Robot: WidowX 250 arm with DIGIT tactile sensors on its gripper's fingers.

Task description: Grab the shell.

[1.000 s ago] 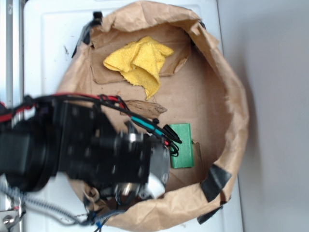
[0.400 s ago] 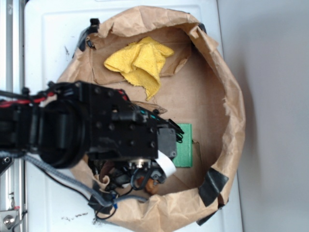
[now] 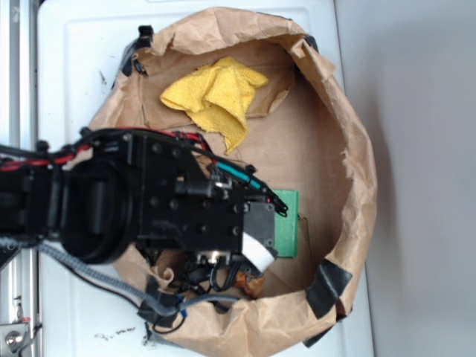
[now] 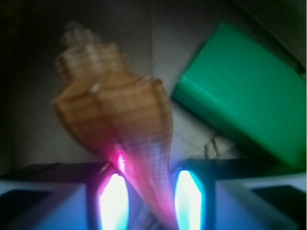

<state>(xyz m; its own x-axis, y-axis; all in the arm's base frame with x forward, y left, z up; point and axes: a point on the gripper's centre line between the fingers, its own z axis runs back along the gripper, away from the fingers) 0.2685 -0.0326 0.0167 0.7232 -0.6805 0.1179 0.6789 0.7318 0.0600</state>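
Orange-brown shell (image 4: 115,124) is seen narrow end between the fingers of the gripper (image 4: 146,194), apparently clamped; green block (image 4: 244,105) just beside.

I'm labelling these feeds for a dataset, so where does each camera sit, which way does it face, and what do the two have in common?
Exterior: sits above, looking straight down into the paper bag holding the yellow cloth and green block; the black arm covers the lower left.
Wrist: sits on the gripper, looking forward between its two jaws at the shell, whose narrow end lies between them; only the glowing jaw tips show.
Shared: the green block and the shell, a brown sliver below the arm in the exterior view.
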